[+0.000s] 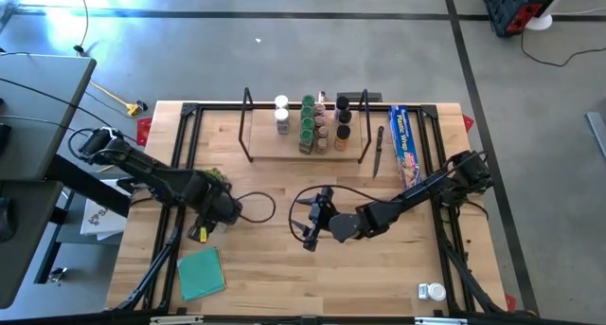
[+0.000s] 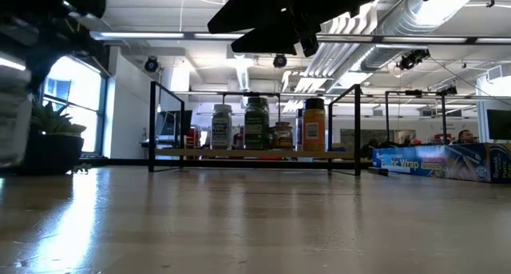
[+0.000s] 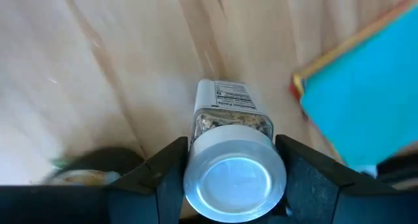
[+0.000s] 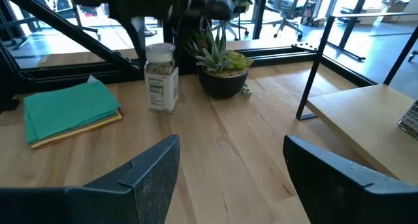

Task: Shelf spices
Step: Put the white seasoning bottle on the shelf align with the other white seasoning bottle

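Observation:
My left gripper (image 1: 203, 230) stands near the table's left side, next to a potted plant (image 1: 214, 178), and is shut on a spice jar (image 3: 232, 129) with a clear body and a white lid. The right wrist view shows this jar (image 4: 161, 87) upright with the dark gripper above it. My right gripper (image 1: 307, 221) hovers open near mid-table, pointing toward the left edge, touching nothing. The shelf (image 1: 303, 155) stands at the far edge with several jars (image 1: 310, 126) on its board (image 2: 255, 153). One more white-lidded jar (image 1: 433, 291) lies near the front right corner. My left gripper pinches the jar at its white lid (image 3: 196, 178), one finger (image 3: 166, 181) on each side. The fingers come from above, pointing down. The jar hangs upright below them; I cannot tell whether its bottom (image 4: 163, 110) touches the table.
A flat teal square (image 1: 201, 273) lies just nearward of the left gripper. A long blue wrap box (image 1: 407, 145) and a knife (image 1: 378, 150) lie right of the shelf. Black frame bars run along the table's edges. Bare wood (image 1: 312, 278) stretches between the arms and the near edge.

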Action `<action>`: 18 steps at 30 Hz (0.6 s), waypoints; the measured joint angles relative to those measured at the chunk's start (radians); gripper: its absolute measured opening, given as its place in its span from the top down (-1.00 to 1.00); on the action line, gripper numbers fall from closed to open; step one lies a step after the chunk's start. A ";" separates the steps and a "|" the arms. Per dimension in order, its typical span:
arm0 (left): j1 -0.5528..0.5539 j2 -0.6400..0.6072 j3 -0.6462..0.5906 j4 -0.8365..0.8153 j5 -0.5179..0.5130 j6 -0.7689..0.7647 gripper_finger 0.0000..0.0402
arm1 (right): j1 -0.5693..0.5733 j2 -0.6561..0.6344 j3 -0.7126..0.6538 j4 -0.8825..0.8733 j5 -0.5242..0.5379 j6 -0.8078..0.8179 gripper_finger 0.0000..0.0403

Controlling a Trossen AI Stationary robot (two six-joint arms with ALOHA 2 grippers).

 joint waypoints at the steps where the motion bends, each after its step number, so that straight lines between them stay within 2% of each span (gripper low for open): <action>1: 0.013 0.000 0.025 -0.002 -0.009 0.000 0.02 | 0.000 0.000 0.000 0.000 0.000 0.000 -0.33; 5: 0.101 0.000 0.160 -0.001 -0.075 0.014 0.02 | 0.000 0.000 0.000 0.000 0.000 0.000 -0.33; 9: 0.253 0.037 0.302 0.005 -0.162 0.108 0.02 | -0.003 0.000 0.000 0.000 0.000 0.000 -0.33; 13: 0.418 0.141 0.436 0.043 -0.181 0.264 0.02 | -0.003 0.000 0.000 0.000 0.003 0.007 -0.33; 18: 0.568 0.302 0.566 0.049 -0.192 0.453 0.02 | 0.000 0.000 0.000 0.000 0.003 0.038 -0.33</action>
